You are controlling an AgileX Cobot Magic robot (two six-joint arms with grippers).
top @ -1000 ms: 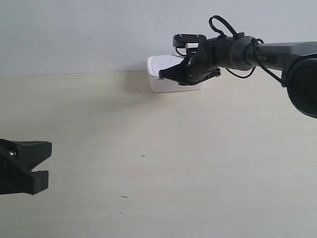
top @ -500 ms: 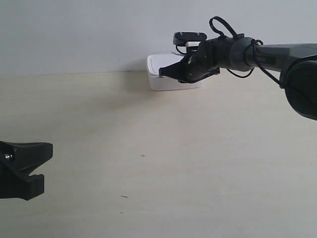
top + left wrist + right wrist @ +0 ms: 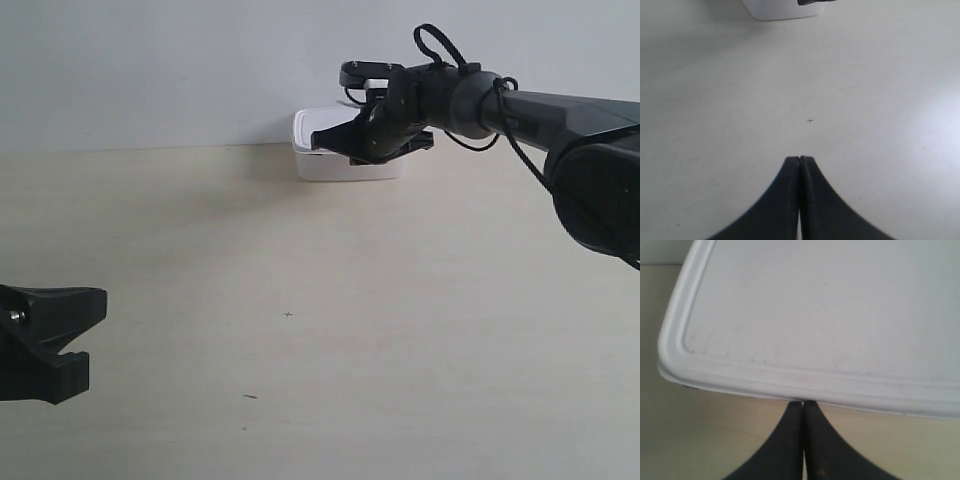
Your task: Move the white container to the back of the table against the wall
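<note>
White container (image 3: 322, 166) sits at the back of the table (image 3: 420, 300). In the ext. view its far side is at or v. near the wall (image 3: 150, 70); can't tell if they actually touch. It's upright w/ lid on, lid (image 3: 830, 315) flat and rimmed, rounded corner showing in the R wrist view.

R gripper (image 3: 318, 142) (arm at ext. view's right, confirmed by its wrist cam) is at the container's near side, low by the lid's rim, not over the lid. Its fingers are pressed together w/ nothing between them, tips (image 3: 803, 405) right at the lid's rim edge, touching it or just under it, can't say which. Not gripping the box.

L gripper (image 3: 799, 160) is well apart from the container, near the table's front edge at the ext. view's lower left (image 3: 92, 330). Wrist cam shows its fingers closed tip to tip, holding nothing, hovering over bare table. A tiny cross mark (image 3: 810, 120) lies on the table just ahead of it, and the container (image 3: 780, 9) shows far beyond at the frame edge
</note>
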